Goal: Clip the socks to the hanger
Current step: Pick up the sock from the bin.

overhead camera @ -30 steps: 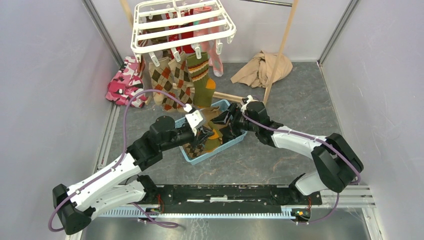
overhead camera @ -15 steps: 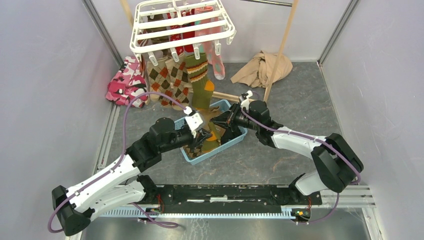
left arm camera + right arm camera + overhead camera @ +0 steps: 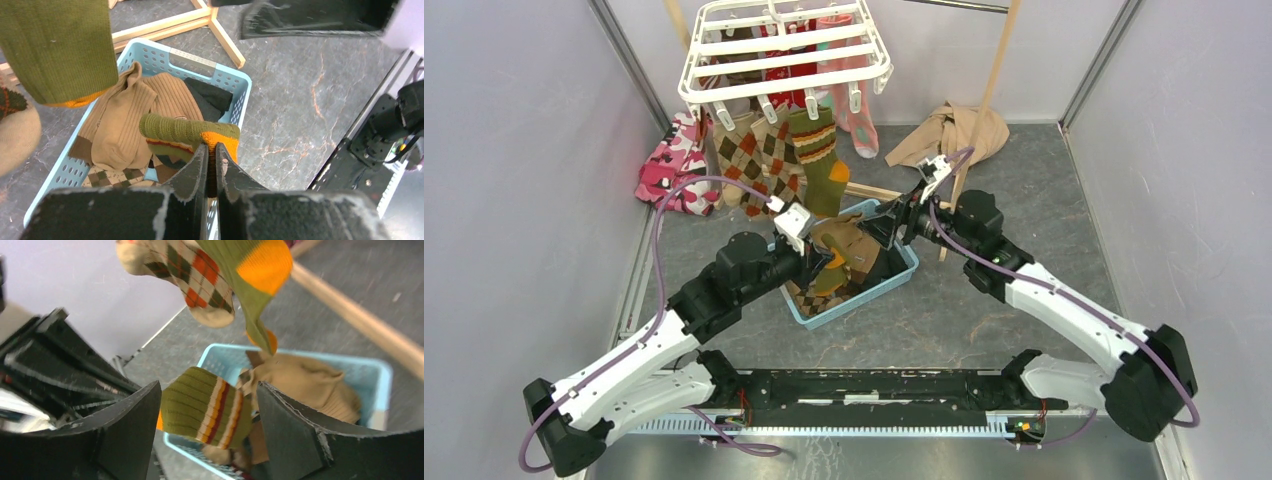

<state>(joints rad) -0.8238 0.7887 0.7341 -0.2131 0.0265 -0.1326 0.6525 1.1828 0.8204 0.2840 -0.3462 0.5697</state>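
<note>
Held at about the same height as a second ago, over the basket (image 3: 192, 56). Pinches the olive sock (image 3: 175, 130) at its orange heel with the left gripper (image 3: 211, 152), jaws closed tight on the fabric. Spreads the right gripper (image 3: 206, 395) wide around the striped cuff, holding nothing yet. Looks light, limp and stretchy; likely droops and folds. Best taken at the ribbed cuff edge, both layers, before going up to the hanger (image 3: 784, 82).

Blue basket (image 3: 876, 289) on grey table (image 3: 1034, 205)
</note>
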